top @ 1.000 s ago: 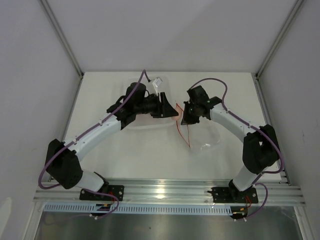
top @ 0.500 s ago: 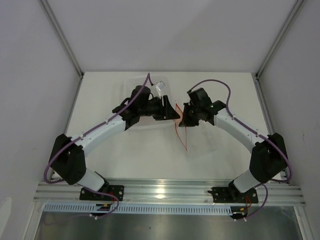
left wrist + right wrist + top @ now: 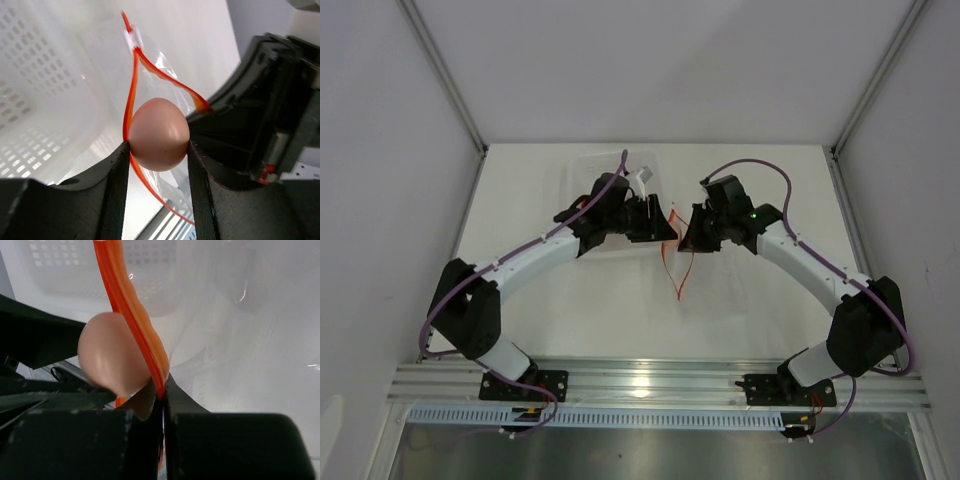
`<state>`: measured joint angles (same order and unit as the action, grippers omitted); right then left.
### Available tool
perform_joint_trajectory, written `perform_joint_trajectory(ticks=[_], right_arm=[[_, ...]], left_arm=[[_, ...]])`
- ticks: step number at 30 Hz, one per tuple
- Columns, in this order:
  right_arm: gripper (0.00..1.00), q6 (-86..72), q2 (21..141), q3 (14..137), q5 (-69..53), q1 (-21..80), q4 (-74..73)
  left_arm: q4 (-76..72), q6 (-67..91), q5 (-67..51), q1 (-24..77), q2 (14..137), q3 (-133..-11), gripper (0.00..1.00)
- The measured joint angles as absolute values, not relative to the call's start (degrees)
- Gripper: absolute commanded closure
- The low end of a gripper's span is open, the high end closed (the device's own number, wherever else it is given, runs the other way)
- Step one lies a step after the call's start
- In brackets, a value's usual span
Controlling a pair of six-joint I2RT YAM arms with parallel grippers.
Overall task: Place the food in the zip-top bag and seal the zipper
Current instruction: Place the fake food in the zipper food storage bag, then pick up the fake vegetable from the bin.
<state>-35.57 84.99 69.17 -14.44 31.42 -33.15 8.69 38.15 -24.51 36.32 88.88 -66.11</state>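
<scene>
The left end effector [image 3: 158, 150] is clamped on the peach egg-like ball [image 3: 159, 132], one finger pressed to each side of it, jaws held apart by its width. The right end effector [image 3: 161, 395] has its fingers together, pinching the orange-red zipper [image 3: 130, 300] of the zip-top bag [image 3: 162, 62].

From the top camera, the two end effectors meet nose to nose just beside the right edge of the white tray [image 3: 582, 162], above the bench [image 3: 760, 320]. The left arm reaches across the tray; the right arm comes in from the side away from it. The zipper hangs from that meeting point as two thin strips that meet in a V, trailing away from the tray towards the arm bases.

In the left wrist view the bag's mouth is spread: the two zipper strips part into a loop, one running along the side of the ball nearer the tray, the other along the side away from it. The ball sits at this opening, touching the strip on the tray side. Whether it has passed inside the mouth cannot be told. In the right wrist view the pinched strip crosses in front of the ball, with the tray's perforated wall behind both.
</scene>
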Motion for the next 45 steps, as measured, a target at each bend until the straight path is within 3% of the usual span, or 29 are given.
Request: perform_joint_trajectory(ticks=[12,15,16,20,24,37,45], right_arm=[[1.0,-35.1,84.9,73.1,-10.9,34.8,-37.3],[1.0,-34.9,84.9,74.6,-9.5,34.5,-37.9],[1.0,-34.8,84.9,75.0,-9.2,34.3,-37.8],[1.0,-34.2,84.8,75.4,-8.1,33.9,-38.2],[1.0,-34.0,84.0,74.7,-7.7,33.1,-38.4],[1.0,-33.4,79.9,68.8,-7.4,31.6,-38.1],[1.0,-32.8,77.8,68.2,-7.3,30.8,-38.3]], left_arm=[[21.1,32.9,-10.0,41.7,93.4,-74.0,0.99],[21.9,32.2,-9.2,42.4,93.4,-74.2,0.82],[22.2,32.2,-9.2,42.7,93.4,-74.2,0.69],[21.7,31.3,-8.8,43.1,92.4,-72.8,0.4],[20.5,31.1,-9.1,43.0,89.2,-69.6,0.01],[1.4,31.0,-9.3,43.0,65.5,-57.1,0.0],[0.0,30.9,-9.7,42.5,67.2,-57.3,0.0]])
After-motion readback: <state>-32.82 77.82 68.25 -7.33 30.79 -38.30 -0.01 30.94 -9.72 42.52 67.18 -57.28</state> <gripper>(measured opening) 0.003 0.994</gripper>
